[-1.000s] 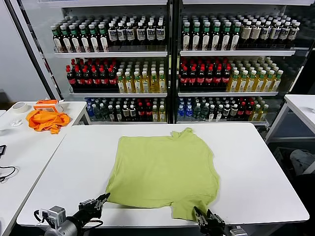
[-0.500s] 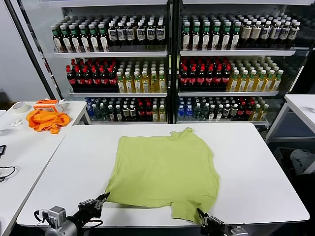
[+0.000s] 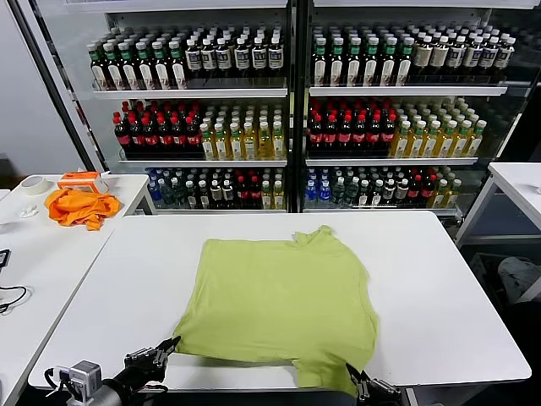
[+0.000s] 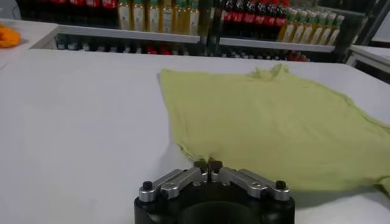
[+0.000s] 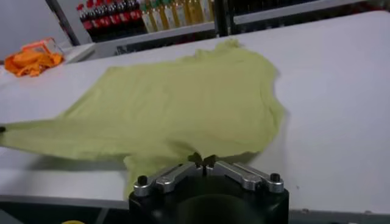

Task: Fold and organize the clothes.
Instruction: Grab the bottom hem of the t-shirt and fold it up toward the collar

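The lime-green T-shirt (image 3: 279,292) lies on the white table (image 3: 439,296), neck toward the right and near edge lifted at the table's front edge. My left gripper (image 3: 166,348) is at the shirt's near left corner and is shut on the hem; the left wrist view shows the fabric (image 4: 274,122) pinched at the fingertips (image 4: 208,163). My right gripper (image 3: 358,381) is raised at the near right corner, above the table edge. The right wrist view shows it (image 5: 203,160) shut on the shirt's edge (image 5: 183,103).
An orange cloth (image 3: 80,207), an orange box (image 3: 82,179) and a tape roll (image 3: 34,183) lie on the side table at the left. Shelves of bottles (image 3: 287,110) stand behind the table. Another white table (image 3: 517,182) is at the right.
The right gripper has shut on the near right corner. It has lifted that corner of the shirt.
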`<state>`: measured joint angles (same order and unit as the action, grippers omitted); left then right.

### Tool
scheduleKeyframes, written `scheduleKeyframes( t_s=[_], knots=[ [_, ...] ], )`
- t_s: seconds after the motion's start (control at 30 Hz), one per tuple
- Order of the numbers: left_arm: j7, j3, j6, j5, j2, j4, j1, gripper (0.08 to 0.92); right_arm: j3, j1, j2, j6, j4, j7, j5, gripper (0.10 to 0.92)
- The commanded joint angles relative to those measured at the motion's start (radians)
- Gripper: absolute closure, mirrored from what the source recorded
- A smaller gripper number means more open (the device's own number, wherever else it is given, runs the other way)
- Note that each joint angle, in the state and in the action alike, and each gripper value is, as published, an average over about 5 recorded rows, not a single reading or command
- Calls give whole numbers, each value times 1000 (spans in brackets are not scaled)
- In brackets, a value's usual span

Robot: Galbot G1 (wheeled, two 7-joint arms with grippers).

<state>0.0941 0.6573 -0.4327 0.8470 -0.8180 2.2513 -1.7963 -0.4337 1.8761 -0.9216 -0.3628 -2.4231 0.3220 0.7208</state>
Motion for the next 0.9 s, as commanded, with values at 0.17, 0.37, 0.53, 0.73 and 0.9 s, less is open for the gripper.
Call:
scheduleKeyframes(
  t_s=[0.17, 0.37, 0.53, 0.73, 0.9],
  knots=[
    [-12, -94, 45, 68, 47, -105, 195, 914, -10, -269, 6, -85, 85, 31, 156, 921],
    [-11, -217, 57, 86, 38, -246, 379, 914, 73, -420, 7, -110, 202, 43, 199, 921],
    [-11, -294, 64, 89, 33, -323, 493, 914, 127, -522, -12, -114, 274, 58, 209, 921],
    [-28, -372, 64, 80, 23, -414, 611, 914, 176, -594, -21, -112, 335, 69, 212, 921],
    [-38, -423, 65, 69, 2, -492, 677, 914, 203, -627, -45, -114, 378, 78, 207, 921]
  ],
)
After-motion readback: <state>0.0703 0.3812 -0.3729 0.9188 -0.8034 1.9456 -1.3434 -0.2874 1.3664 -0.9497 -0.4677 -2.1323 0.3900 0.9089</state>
